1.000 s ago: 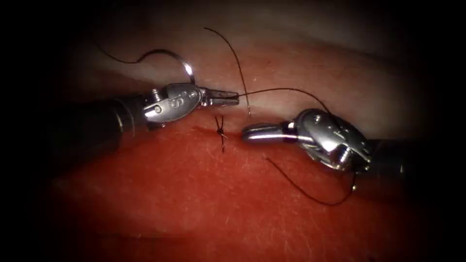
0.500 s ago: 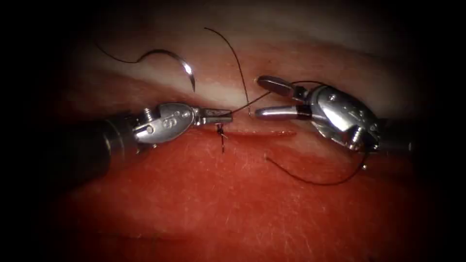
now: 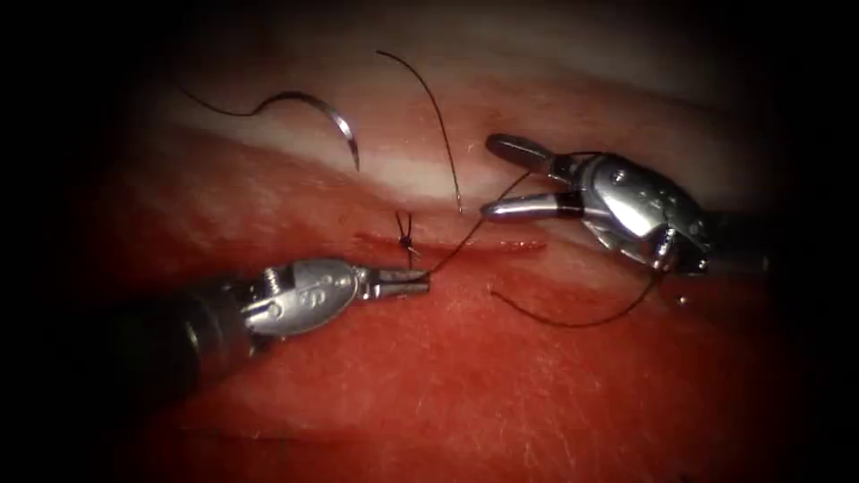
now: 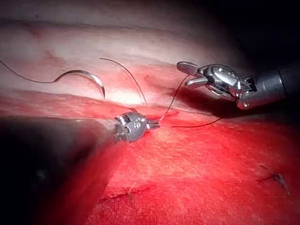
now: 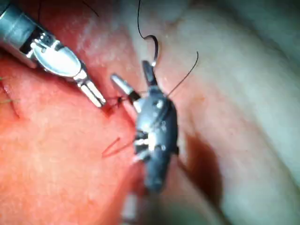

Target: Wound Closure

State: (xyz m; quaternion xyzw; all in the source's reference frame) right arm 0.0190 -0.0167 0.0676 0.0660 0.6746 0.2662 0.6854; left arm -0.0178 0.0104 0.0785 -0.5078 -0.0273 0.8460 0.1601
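The left claw (image 3: 419, 283), pinching the thread (image 3: 465, 231), has dropped below the knot (image 3: 405, 240) at the cut (image 3: 501, 245). The right claw (image 3: 501, 177) has spread, holding nothing. The needle (image 3: 331, 114) lies free toward the tissue's (image 3: 465, 385) far edge.

My left tool's dark shaft (image 3: 170, 335) fades into shadow toward the endoscope view's edge, and my right tool's shaft (image 3: 743, 250) likewise. The thin dark thread (image 3: 573, 317) slips behind my right tool's silver wrist. In my right wrist view, the thread's course can be traced in part.
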